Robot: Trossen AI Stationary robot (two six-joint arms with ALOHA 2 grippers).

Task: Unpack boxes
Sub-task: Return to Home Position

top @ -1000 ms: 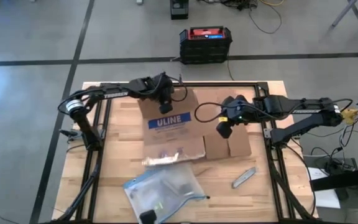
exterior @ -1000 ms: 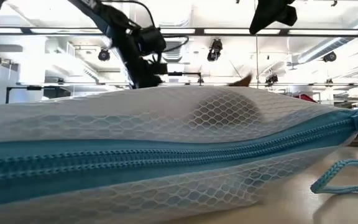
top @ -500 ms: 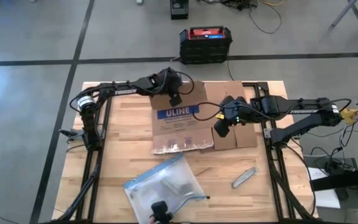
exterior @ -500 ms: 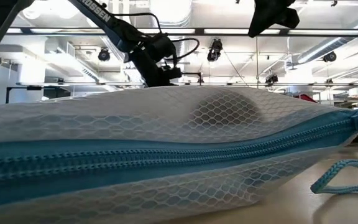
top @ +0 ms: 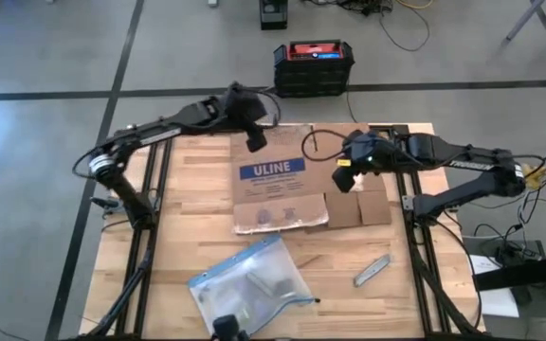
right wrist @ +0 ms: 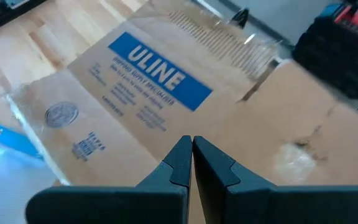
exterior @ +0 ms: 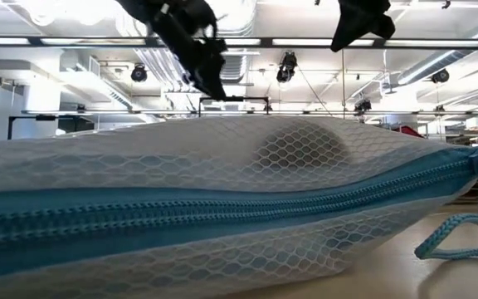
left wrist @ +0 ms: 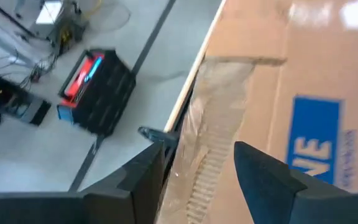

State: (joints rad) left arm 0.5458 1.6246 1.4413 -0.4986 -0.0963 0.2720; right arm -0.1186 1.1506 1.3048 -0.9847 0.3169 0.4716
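Wooden table, concrete floor beyond. The box lies flat at far centre, shifted farther away than a second ago. Left gripper, spread and empty, has drawn off its far-left corner. Right gripper, pressed together, appears clear above the right flaps. Flattening looks complete; arms retiring.

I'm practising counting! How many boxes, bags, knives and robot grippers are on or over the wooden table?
Flattened cardboard box: 1
Zip pouch: 1
Utility knife: 1
Grippers, left gripper and right gripper: 2
Total: 5
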